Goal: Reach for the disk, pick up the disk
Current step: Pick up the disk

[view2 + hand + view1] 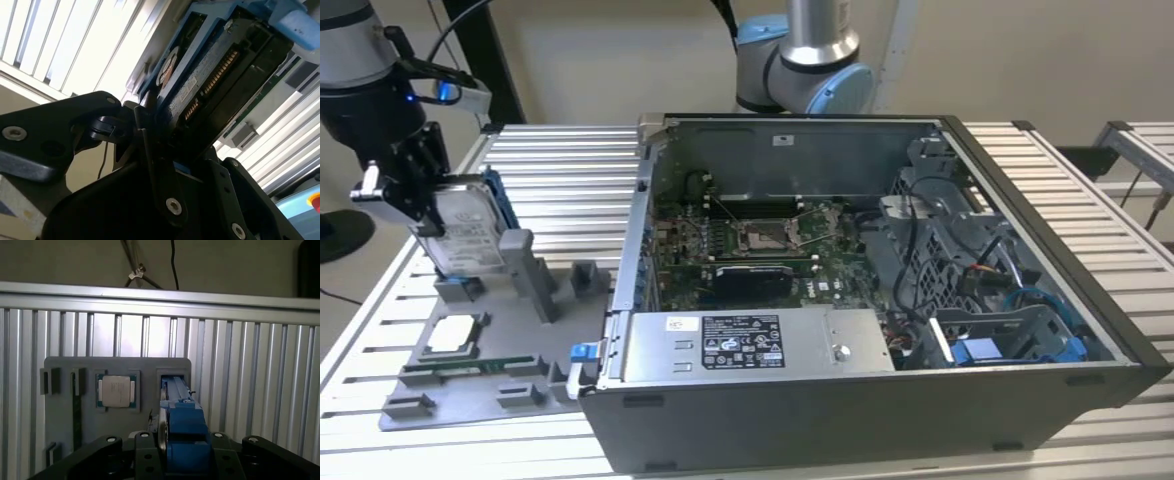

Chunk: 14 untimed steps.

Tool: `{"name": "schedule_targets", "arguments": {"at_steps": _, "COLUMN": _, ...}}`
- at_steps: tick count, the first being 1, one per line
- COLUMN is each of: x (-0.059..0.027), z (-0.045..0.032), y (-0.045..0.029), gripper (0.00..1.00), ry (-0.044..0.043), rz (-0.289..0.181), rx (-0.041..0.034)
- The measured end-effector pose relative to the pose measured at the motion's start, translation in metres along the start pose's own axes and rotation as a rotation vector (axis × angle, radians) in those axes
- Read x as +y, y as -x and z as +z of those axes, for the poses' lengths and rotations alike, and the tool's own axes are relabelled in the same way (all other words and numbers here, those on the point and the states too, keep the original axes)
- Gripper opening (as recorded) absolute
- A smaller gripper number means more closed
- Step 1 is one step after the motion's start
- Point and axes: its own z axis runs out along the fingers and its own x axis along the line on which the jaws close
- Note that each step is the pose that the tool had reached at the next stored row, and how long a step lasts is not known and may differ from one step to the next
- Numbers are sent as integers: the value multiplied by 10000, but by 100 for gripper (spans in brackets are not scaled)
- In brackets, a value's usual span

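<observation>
My tool (416, 210) was pinched on the upper part of the disk (467, 240), which stood on edge at its slot in the grey holder tray (520, 345) on the table (567, 160), probably upright so its flat faces met my fingers.

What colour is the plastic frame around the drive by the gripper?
Bright blue; the bracket on the disk shows best in the first wrist view.

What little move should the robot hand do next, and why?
Probably lift straight up: the gripper looks closed on the disk, which stands on edge in the grey holder, so a sideways pull might jam it.
</observation>
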Motion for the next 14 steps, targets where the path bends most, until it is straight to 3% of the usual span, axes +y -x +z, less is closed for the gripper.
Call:
{"name": "schedule_targets", "arguments": {"at_steps": 8, "x": 1, "z": -17, "y": 0, "gripper": 0, "ry": 1, "rz": 1, "rx": 0}}
{"name": "schedule_targets", "arguments": {"at_steps": 14, "x": 3, "z": -106, "y": 1, "gripper": 0, "ry": 0, "rz": 1, "rx": 0}}
